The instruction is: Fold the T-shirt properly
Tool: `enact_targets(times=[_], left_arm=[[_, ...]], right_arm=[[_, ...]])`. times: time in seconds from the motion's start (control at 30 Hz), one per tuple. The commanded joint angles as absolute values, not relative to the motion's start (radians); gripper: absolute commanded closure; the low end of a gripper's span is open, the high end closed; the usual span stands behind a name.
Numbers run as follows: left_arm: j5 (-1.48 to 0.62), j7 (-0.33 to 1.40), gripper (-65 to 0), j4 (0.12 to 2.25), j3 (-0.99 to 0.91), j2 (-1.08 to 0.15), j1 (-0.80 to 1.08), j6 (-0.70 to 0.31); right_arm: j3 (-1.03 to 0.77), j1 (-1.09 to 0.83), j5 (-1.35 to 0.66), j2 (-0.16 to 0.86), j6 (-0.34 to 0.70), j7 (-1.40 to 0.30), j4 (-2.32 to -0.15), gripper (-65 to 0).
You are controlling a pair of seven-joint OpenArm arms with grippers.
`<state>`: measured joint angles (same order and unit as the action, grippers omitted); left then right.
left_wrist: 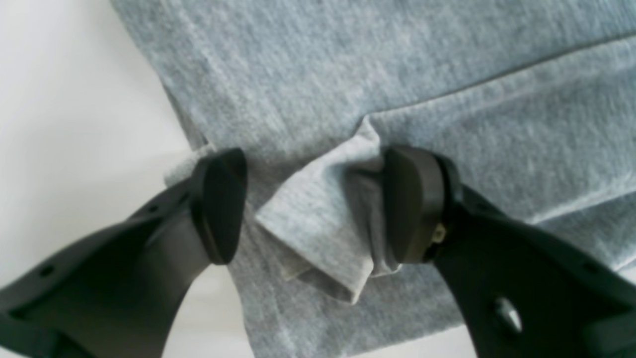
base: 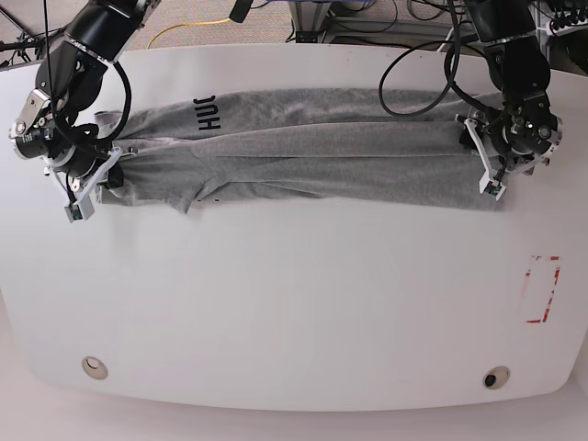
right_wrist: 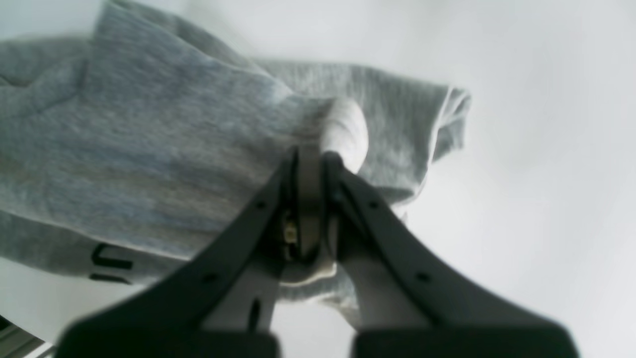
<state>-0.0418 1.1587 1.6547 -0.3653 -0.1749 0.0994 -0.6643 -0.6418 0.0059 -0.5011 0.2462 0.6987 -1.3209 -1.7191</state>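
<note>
While the left wrist view shows the left tool open, a raised fold of the grey T-shirt sits between its fingers. Right wrist view: right tool closed on T-shirt fabric near one end. Base view: T-shirt lies as a long folded strip across the far part of the white worktop, black lettering showing, one tool at each end.

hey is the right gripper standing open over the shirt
No, in the right wrist view the right gripper is shut on the T-shirt, its fingertips together with grey cloth pinched between them.
</note>
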Motion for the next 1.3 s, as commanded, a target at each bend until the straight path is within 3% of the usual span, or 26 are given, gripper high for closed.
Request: enact_targets(times=[0.0, 0.1, 0.2, 0.4, 0.47, 0.63, 0.9, 1.03, 1.1, 1.27], left_arm=[[-0.016, 1.187, -40.7, 1.653, -0.363, -0.179, 0.104, -0.667], [-0.016, 1.187, -40.7, 1.653, -0.363, -0.180, 0.104, -0.667], [-0.016, 1.187, -40.7, 1.653, -0.363, -0.180, 0.104, -0.667], [-0.016, 1.187, -40.7, 1.653, -0.363, -0.180, 0.102, -0.667], [-0.016, 1.187, -40.7, 1.653, -0.363, -0.180, 0.099, -0.668], [-0.021, 1.187, -40.7, 1.655, -0.361, -0.180, 0.096, -0.668], [-0.022, 1.190, -40.7, 1.656, -0.369, -0.179, 0.070, -0.698], [-0.021, 1.190, -40.7, 1.669, -0.369, -0.179, 0.050, -0.698], [-0.021, 1.190, -40.7, 1.687, -0.371, -0.179, 0.047, -0.698], [-0.021, 1.190, -40.7, 1.755, -0.371, -0.176, 0.044, -0.698]], right_arm=[[-0.647, 0.013, -0.510, 0.263, 0.698, -1.300, -1.735, -1.6], [-0.647, -0.018, -0.516, 0.263, 0.698, -1.287, -1.738, -4.0], [-0.647, -0.042, -0.509, 0.262, 0.698, -1.268, -1.733, -12.0], [-0.661, -0.093, -0.475, 0.262, 0.698, -1.218, -1.739, -37.9], [-0.720, -0.101, -0.467, 0.262, 0.698, -1.216, -1.745, -41.9], [-0.805, -0.122, -0.487, 0.262, 0.698, -1.241, -1.851, -42.2], [-0.800, -0.130, -0.763, 0.211, 0.698, -1.357, -1.943, -42.2], [-0.733, -0.108, -0.711, 0.157, 0.698, -1.357, -1.939, -41.7], [-0.690, -0.102, -0.659, 0.142, 0.698, -1.356, -1.937, -38.5], [-0.579, -0.105, -0.515, 0.091, 0.698, -1.271, -1.876, -17.4]])
